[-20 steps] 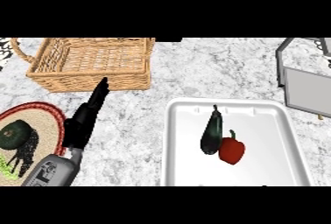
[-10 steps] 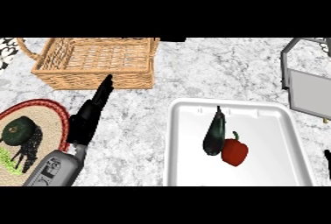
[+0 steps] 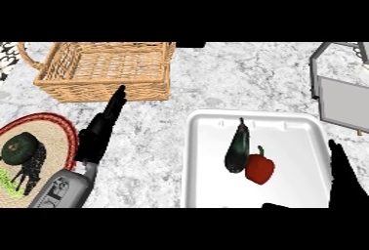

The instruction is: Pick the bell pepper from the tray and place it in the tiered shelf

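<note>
Your bell pepper (image 3: 259,168) sits in the white tray (image 3: 209,146), touching the dark eggplant (image 3: 237,146) on its left. It looks light, stiff and glossy, so expect it to be slippery; take it round the body from the free right side. Your right hand (image 3: 341,173) hangs at the tray's right rim, fingers straight, holding nothing. Your left hand (image 3: 101,129) rests open by the wicker basket (image 3: 108,71). The tiered shelf (image 3: 344,93) stands up and to the right, with open counter between.

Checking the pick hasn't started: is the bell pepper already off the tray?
No, the red bell pepper lies on the white tray beside the eggplant, and neither hand holds it.
</note>
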Tool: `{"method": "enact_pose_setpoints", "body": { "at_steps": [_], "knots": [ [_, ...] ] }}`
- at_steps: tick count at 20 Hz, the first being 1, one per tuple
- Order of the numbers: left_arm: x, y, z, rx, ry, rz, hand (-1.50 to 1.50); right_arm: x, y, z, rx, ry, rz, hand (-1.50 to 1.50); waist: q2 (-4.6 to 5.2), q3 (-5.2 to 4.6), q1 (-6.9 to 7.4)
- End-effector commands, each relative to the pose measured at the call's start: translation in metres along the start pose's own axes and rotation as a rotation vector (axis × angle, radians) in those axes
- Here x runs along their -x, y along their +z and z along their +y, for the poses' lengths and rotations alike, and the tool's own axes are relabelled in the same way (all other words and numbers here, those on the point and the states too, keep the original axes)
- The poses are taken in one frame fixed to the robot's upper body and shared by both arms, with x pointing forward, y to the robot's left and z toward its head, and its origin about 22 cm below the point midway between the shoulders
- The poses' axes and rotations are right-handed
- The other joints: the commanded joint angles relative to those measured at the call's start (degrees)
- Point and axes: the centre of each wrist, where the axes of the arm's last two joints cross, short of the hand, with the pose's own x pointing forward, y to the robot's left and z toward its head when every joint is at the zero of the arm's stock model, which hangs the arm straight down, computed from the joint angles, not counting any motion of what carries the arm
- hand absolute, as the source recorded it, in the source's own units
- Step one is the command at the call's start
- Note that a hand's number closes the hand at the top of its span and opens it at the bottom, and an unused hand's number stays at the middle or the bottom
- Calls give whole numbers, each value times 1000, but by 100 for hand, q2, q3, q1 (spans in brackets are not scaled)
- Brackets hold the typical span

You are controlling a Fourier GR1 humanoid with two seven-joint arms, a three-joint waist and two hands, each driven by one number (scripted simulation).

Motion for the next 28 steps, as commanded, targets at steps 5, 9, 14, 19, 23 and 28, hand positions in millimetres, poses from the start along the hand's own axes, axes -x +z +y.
{"method": "enact_pose_setpoints", "body": {
  "at_steps": [5, 9, 14, 19, 23, 28],
  "knots": [
    [6, 4, -2, -19, 11, 23, 0, -51, 0, 21, 32, 84, 184, -150, -23, 15, -64],
    [7, 8, 12, -24, 1, 8, 0, -58, 4, 31, 12, 75, 175, -150, -37, 18, -87],
    [3, 6, 12, -24, -5, 15, 0, -63, -7, 30, 6, 91, 190, -150, -38, 22, -127],
    [11, 6, 0, -19, 18, 11, 0, -53, -7, 54, -1, 108, 232, -150, -33, 27, -163],
    [5, 2, 5, -29, -15, 11, 0, -59, -17, 36, 11, 106, 239, -150, -38, 27, -179],
    [5, 5, 10, -30, 17, 13, 0, -55, -14, 59, -23, 151, 245, -150, -40, 25, -151]
  ]
}}
